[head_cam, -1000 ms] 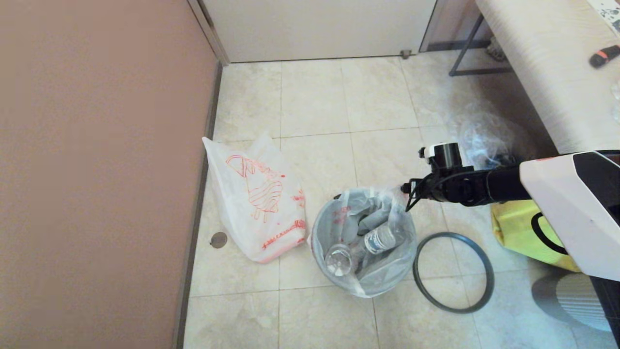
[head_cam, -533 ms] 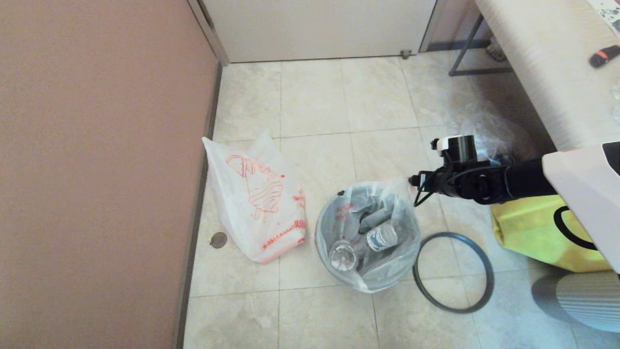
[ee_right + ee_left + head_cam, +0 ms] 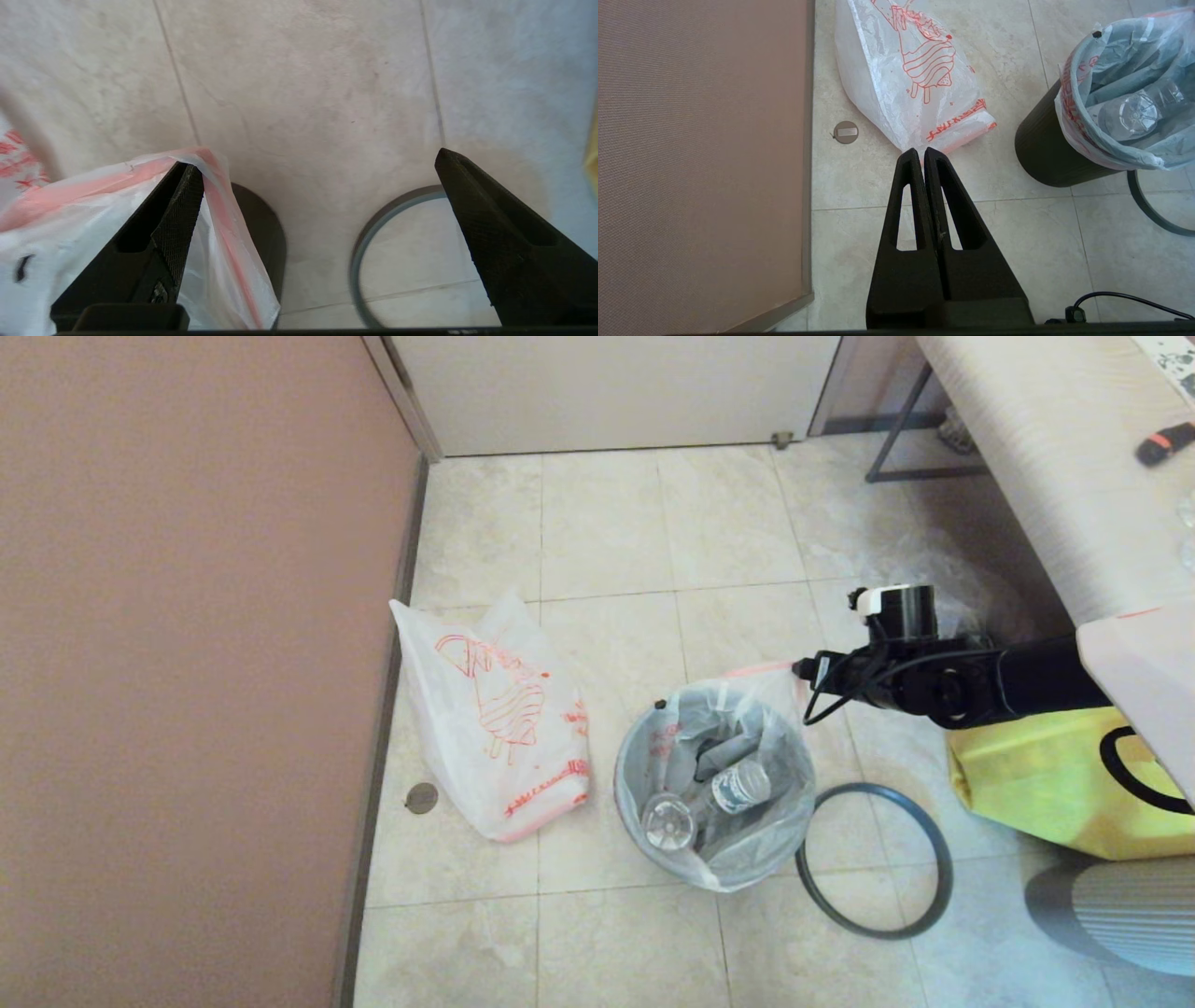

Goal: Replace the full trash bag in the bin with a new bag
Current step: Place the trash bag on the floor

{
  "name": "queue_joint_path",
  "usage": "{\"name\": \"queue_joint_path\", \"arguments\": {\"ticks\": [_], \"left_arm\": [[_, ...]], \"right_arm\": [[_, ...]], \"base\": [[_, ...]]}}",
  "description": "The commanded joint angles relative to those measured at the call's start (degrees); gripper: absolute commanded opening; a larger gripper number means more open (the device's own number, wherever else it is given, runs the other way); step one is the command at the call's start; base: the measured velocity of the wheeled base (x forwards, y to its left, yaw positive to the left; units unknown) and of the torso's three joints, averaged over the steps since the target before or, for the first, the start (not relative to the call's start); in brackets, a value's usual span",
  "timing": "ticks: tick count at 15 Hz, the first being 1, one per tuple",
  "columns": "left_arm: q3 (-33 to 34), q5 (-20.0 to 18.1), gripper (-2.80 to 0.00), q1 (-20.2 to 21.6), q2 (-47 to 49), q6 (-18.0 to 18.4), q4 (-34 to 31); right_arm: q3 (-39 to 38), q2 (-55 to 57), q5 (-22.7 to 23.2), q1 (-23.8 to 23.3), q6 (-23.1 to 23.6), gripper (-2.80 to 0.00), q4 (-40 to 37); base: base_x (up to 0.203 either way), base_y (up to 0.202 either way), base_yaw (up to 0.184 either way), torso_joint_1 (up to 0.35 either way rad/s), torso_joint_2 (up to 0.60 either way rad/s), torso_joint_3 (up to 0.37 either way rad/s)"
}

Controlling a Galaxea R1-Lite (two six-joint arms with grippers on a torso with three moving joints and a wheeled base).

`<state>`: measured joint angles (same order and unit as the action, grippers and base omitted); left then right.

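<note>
Hooking: right gripper point(image 3: 317, 168) is catching the pink-red edge of the full bag point(image 3: 738, 845) over one finger point(image 3: 180, 205), jaws standing wide apart, not clamped on anything
right gripper place: hanging above the floor point(image 3: 653, 541) just beside the far right edge of the bin point(image 3: 1045, 149); in the head view it is showing at the end of its arm
full bag: sitting inside the bin, folded out over the top, edge drawn up toward the right gripper
bag contents: clear bottle point(image 3: 709, 798) lying among crumpled plastic
hoop: grey ring point(image 3: 873, 859) lying flat on the floor, off the bin, touching or nearly touching its right side
new bag: point(image 3: 495, 723) lying on the floor left of the bin, near the wall point(image 3: 187, 663)
left gripper: point(image 3: 923, 151) hanging parked above the floor, near the new bag's lower end, jaws pressed together, holding nothing
tote: yellow point(image 3: 1036, 775), sitting right of the hoop
</note>
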<state>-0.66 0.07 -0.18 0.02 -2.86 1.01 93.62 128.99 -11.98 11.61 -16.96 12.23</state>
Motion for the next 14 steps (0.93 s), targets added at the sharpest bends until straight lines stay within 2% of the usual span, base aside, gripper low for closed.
{"name": "queue_joint_path", "arguments": {"ticks": [1, 7, 10, 13, 14], "left_arm": [[-0.04, 0.01, -2.80, 0.01, -0.01, -0.04, 0.04], [-0.04, 0.01, -2.80, 0.01, -0.02, -0.04, 0.04], [-0.04, 0.01, -2.80, 0.01, -0.02, -0.04, 0.04], [-0.04, 0.01, -2.80, 0.01, -0.02, -0.04, 0.04], [0.04, 0.01, -2.80, 0.01, -0.02, -0.05, 0.04]], "right_arm": [[-0.05, -0.86, 0.37, 0.04, -1.91, 0.00, 0.08], [-0.81, -2.61, 7.66, 0.17, -8.24, 0.00, -0.36], [-0.81, -3.37, 13.81, 0.09, -12.76, 0.00, -0.97], [-0.70, -2.77, 17.54, -0.44, -13.62, 0.00, -1.11], [-0.44, -2.01, 21.55, -1.13, -13.67, 0.00, -1.06]], "base": [[0.000, 0.000, 0.000, 0.000, 0.00, 0.000], [0.000, 0.000, 0.000, 0.000, 0.00, 0.000], [0.000, 0.000, 0.000, 0.000, 0.00, 0.000], [0.000, 0.000, 0.000, 0.000, 0.00, 0.000], [0.000, 0.000, 0.000, 0.000, 0.00, 0.000]]}}
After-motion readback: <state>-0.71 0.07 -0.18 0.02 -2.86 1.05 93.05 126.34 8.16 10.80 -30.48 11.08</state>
